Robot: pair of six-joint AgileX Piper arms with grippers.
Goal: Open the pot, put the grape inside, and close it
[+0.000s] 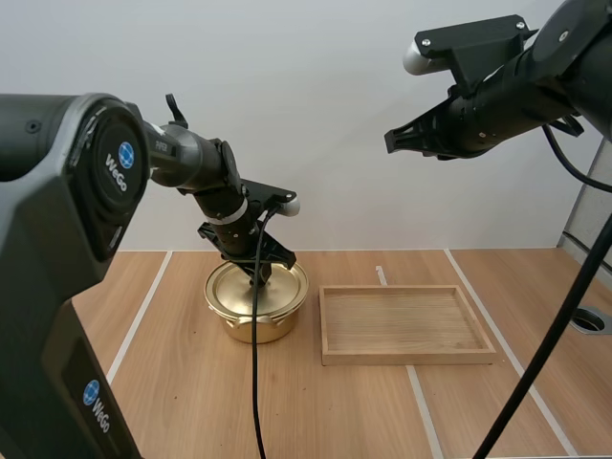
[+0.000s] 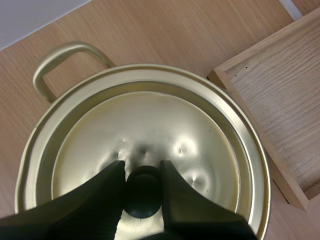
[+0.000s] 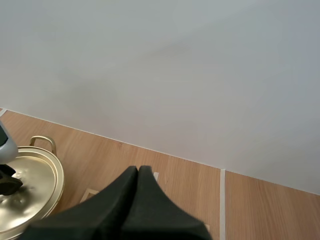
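A gold pot [image 1: 256,320] with its lid [image 2: 145,130] on stands on the table left of the wooden tray. My left gripper [image 1: 258,277] is down on the lid, its two black fingers pinching the lid's dark knob [image 2: 143,192] between them. One loop handle [image 2: 65,62] of the pot sticks out at the far side. My right gripper [image 1: 397,139] hangs high above the tray, its fingers [image 3: 137,200] lying together as one dark wedge with nothing in them. From the right wrist view the pot's lid [image 3: 27,192] shows with the left gripper on it.
A shallow wooden tray [image 1: 406,323] lies right of the pot, almost touching it, with nothing in it. Pale tape lines [image 1: 143,311] cross the wooden tabletop. A white wall stands behind the table.
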